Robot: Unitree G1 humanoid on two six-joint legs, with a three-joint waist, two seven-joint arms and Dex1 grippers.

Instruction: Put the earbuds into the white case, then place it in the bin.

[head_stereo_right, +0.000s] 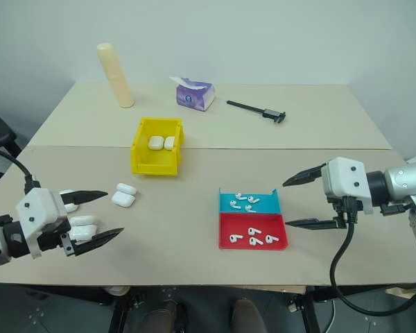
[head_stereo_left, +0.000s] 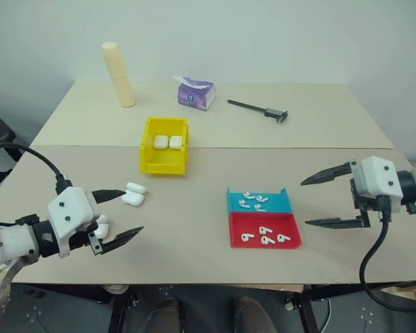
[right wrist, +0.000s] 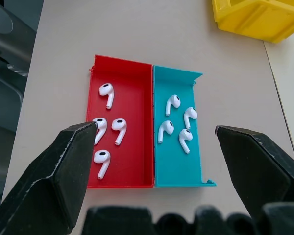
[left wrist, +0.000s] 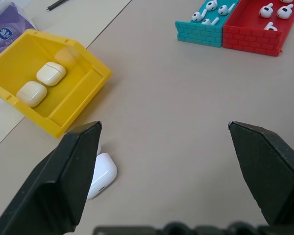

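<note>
Several earbuds (right wrist: pixel 173 103) lie in a teal tray (head_stereo_left: pixel 281 202) and several more (right wrist: pixel 106 90) in a red tray (head_stereo_left: pixel 239 222) joined to it. My right gripper (head_stereo_left: pixel 304 202) hangs open just right of the trays, nothing between its fingers. One white case lies open on the table at front left. More cases (head_stereo_right: pixel 83 225) sit partly hidden behind my left gripper (head_stereo_left: pixel 133 211), which is open and empty beside them. The yellow bin (head_stereo_left: pixel 147 149) behind holds two cases (left wrist: pixel 51 73).
At the back of the table stand a tall beige cylinder (head_stereo_left: pixel 118 74) and a purple tissue pack (head_stereo_left: pixel 195 93), with a black caliper (head_stereo_left: pixel 258 109) lying to their right. A seam crosses the table behind the bin. Bare tabletop lies between bin and trays.
</note>
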